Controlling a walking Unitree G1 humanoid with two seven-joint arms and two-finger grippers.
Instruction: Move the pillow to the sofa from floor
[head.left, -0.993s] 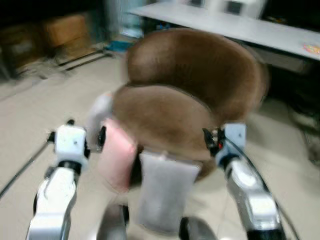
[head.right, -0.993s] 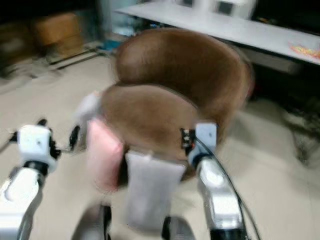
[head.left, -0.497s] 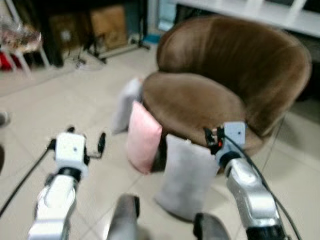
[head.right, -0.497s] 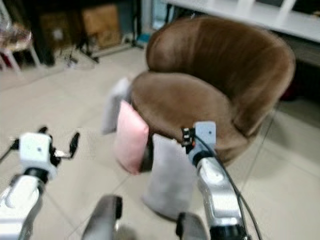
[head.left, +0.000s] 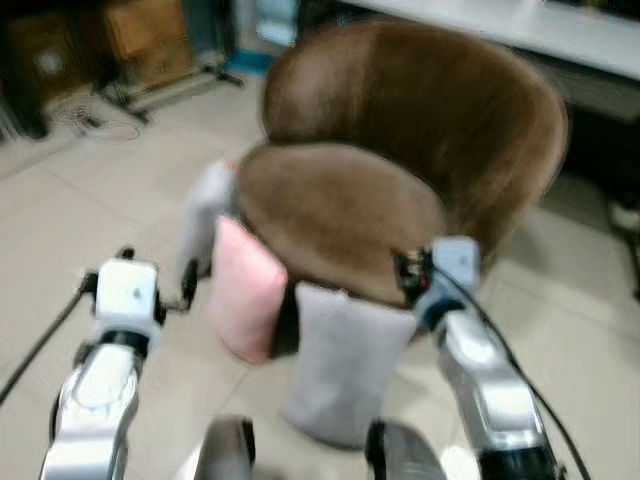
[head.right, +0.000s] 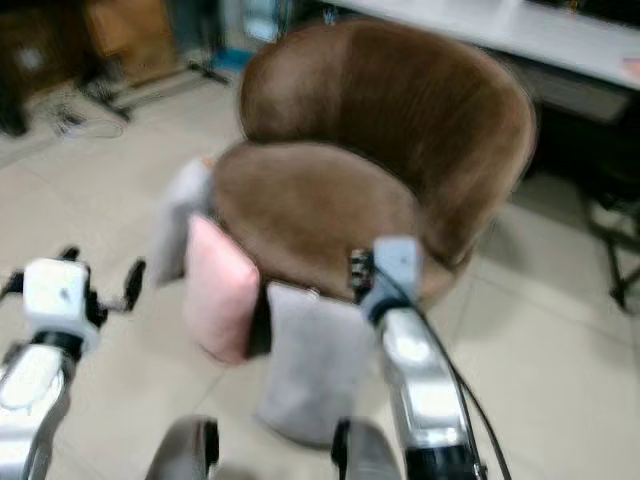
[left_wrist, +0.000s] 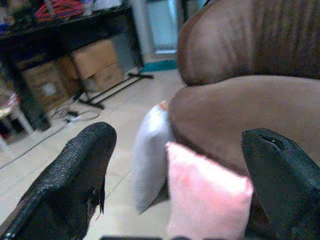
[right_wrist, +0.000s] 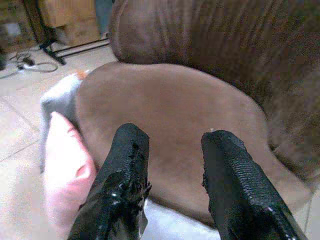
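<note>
Pillows on floor against brown sofa chair (head.left: 400, 150): grey pillow (head.left: 340, 365) at our 12, pink pillow (head.left: 243, 300) at 11. We hold left gripper (left_wrist: 175, 165) wide apart, right gripper (right_wrist: 170, 165) apart, both empty.

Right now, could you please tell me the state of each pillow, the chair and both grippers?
Pink pillow: on the floor, leaning against the chair.
Grey pillow: on the floor, leaning against the chair's front.
Second grey pillow: on the floor, at the chair's side.
Brown chair: seat bare.
Left gripper: open.
Right gripper: open.
</note>
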